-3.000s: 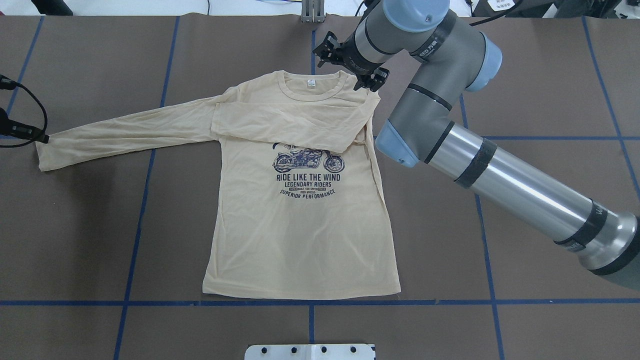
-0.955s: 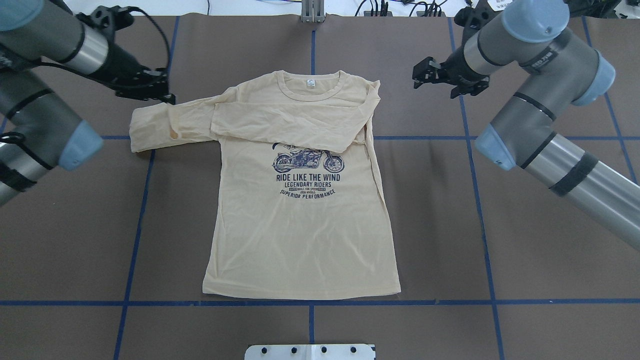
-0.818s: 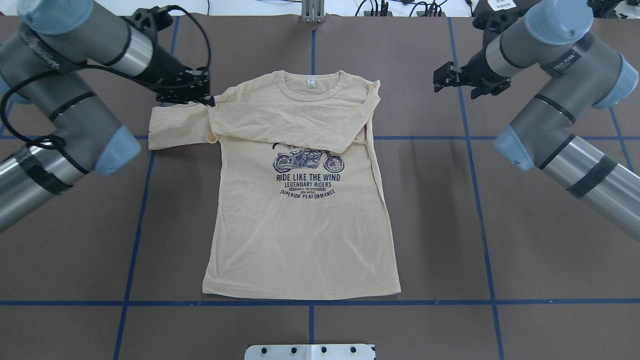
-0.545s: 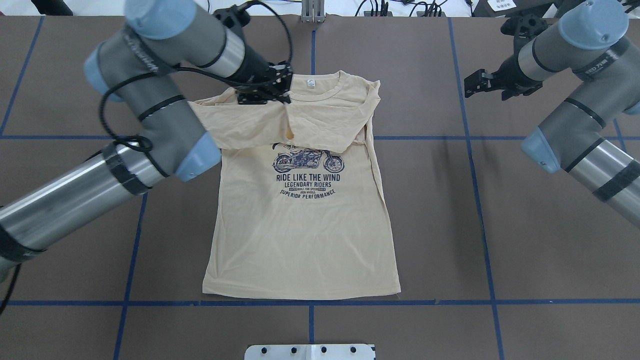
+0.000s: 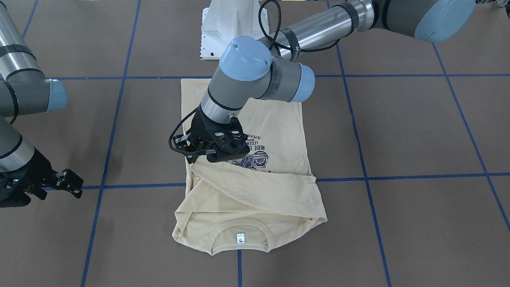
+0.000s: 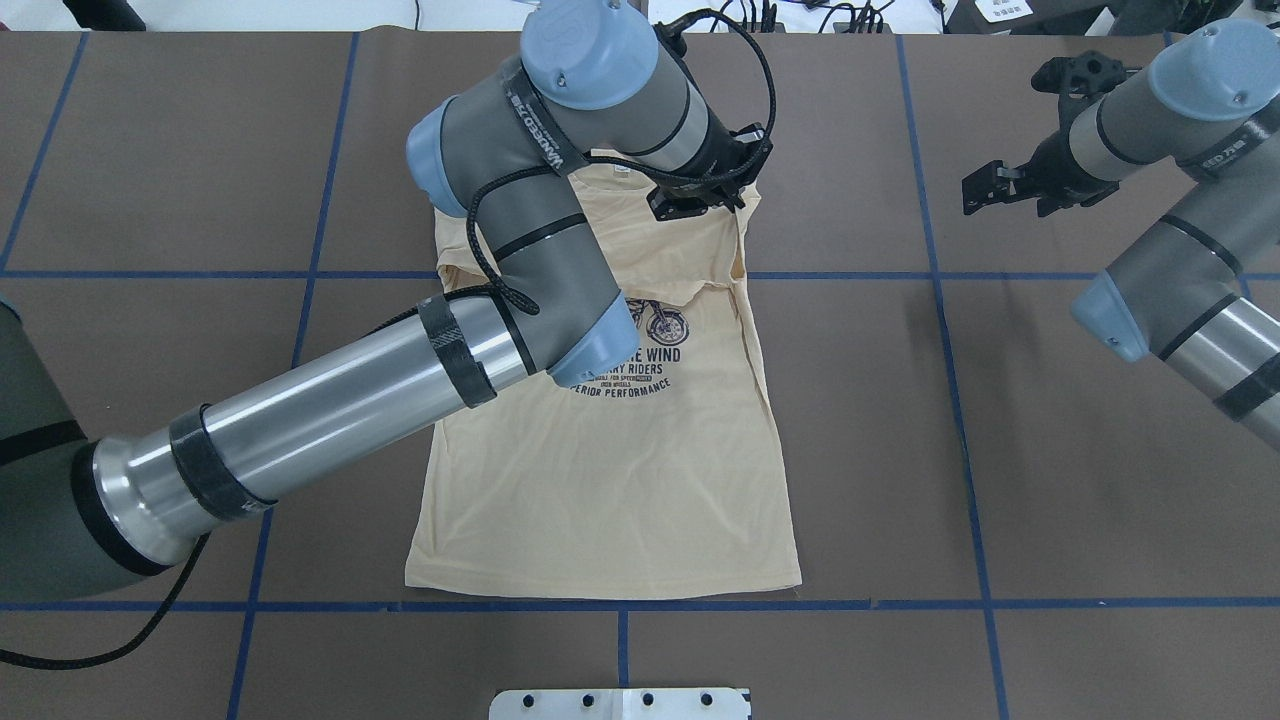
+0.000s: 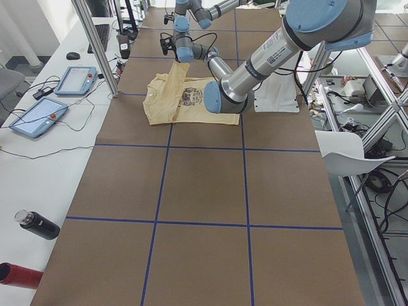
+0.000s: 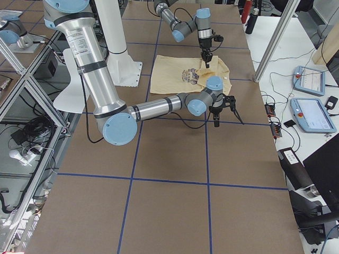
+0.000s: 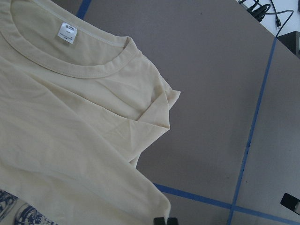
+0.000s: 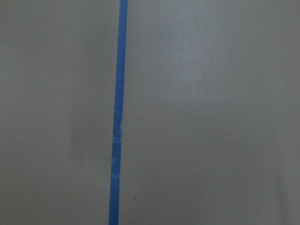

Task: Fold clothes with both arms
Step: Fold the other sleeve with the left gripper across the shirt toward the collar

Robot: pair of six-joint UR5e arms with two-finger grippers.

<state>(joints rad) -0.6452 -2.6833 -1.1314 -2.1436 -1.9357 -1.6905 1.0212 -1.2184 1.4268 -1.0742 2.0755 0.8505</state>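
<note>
One shirt [image 6: 600, 480] is lying flat on the desk [image 6: 1000, 450], print [image 6: 650, 372] up, its long axis running from the hem [image 6: 600, 590] near the robot's base out to the collar [image 5: 239, 249] at the far end. Both sleeves are crosswise over the chest, at right angles to that axis.

The left arm [image 6: 520, 250] is reaching over the shirt, with the left jaws well above the shoulder on the robot's right side. In the wrist view their tips are showing pressed together at the end of the upper sleeve [image 5: 255, 185], so they are most likely pinching its cuff, though the grip is sitting at the very edge of that picture.

The right arm [image 6: 1160, 280] is hanging well apart from the cloth, off to the robot's right and about level with the collar. The right jaws are spread and holding nothing, and that wrist camera is showing only desk and a blue tape line [image 10: 117, 117].

By my reading, the sleeve fold is nearly finished, since the cuff is already over where it belongs, still held up by the left jaws, and only needs letting go. A hem-to-collar fold would be coming next, and both jaws are standing at the collar end, far from the hem
</note>
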